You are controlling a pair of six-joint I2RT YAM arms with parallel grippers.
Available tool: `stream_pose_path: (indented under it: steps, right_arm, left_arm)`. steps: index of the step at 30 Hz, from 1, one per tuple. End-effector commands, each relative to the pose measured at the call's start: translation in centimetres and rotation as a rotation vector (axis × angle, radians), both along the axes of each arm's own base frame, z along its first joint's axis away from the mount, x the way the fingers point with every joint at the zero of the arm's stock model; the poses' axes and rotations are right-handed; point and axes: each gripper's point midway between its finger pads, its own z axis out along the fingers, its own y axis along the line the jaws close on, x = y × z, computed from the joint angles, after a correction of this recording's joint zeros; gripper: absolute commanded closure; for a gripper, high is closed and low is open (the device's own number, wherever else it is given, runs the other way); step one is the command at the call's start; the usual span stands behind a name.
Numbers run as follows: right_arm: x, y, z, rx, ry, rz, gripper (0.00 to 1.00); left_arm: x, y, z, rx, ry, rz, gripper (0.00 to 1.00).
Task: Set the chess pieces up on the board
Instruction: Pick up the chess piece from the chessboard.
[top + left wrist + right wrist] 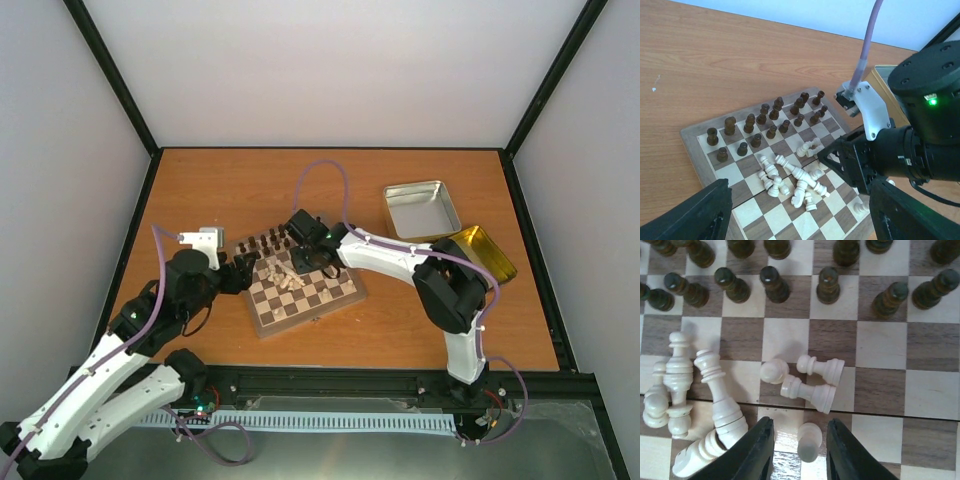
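Observation:
The board (pixel 335 300) lies mid-table with dark brown chessmen (pixel 775 282) standing in its far rows. Cream chess pieces (pixel 795 180) lie tumbled in a heap at the board's middle. My right gripper (pixel 799 432) hangs low over the board, closing, its fingers on either side of one cream pawn (pixel 808 440), with a gap on each side. Two more pawns (pixel 812 390) lie just beyond it. My left gripper (pixel 802 210) is open wide above the board's left edge with nothing between its fingers. In the top view the right gripper (pixel 300 262) hides part of the heap.
A silver tin (pixel 420 210) and its gold lid (pixel 485 252) sit on the table right of the board. The right arm (pixel 900 150) reaches across the board's right side, close to my left gripper. The board's grey-brown rim (pixel 690 132) shows at the left.

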Motion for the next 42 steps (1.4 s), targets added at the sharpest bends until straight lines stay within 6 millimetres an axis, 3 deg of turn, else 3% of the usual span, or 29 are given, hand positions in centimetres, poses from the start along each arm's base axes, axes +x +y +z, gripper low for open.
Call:
stream_pose_path:
  steps: [1, 10, 16, 20, 25, 30, 35, 38, 42]
  right_arm:
    - [0.8, -0.6, 0.3, -0.038, -0.024, -0.057, 0.72]
    - [-0.1, -0.7, -1.3, -0.057, 0.031, -0.034, 0.69]
    - [0.1, -0.3, -2.0, -0.064, 0.04, -0.032, 0.81]
    - [0.4, -0.8, -1.4, -0.069, 0.014, -0.057, 0.9]
    - [0.5, -2.5, 1.4, -0.048, -0.063, -0.098, 0.91]
    - [0.0, -5.9, 3.6, -0.05, -0.117, -0.159, 0.9]
    - [-1.8, -8.2, 3.3, -0.064, -0.073, -0.155, 0.9]
    - [-3.2, -8.7, 2.4, -0.07, -0.023, -0.134, 0.9]
    - [-3.5, -9.3, 1.7, -0.09, -0.013, -0.135, 0.89]
  left_arm:
    - [-0.4, -0.2, -0.2, 0.015, -0.015, -0.042, 0.24]
    - [0.1, -0.7, -0.8, 0.042, 0.003, -0.056, 0.23]
    - [0.1, -0.6, -0.6, 0.035, -0.005, -0.048, 0.24]
    - [0.1, -0.4, -0.5, 0.035, -0.006, -0.038, 0.24]
    - [0.2, -0.4, -0.8, 0.037, 0.001, -0.035, 0.24]
    - [0.3, -0.5, -1.0, 0.041, 0.008, -0.031, 0.24]
    - [0.3, -0.5, -1.2, 0.039, 0.014, -0.028, 0.24]
    - [0.3, -0.5, -1.2, 0.038, 0.015, -0.026, 0.24]
    - [0.4, -0.5, -1.4, 0.041, 0.02, -0.029, 0.24]
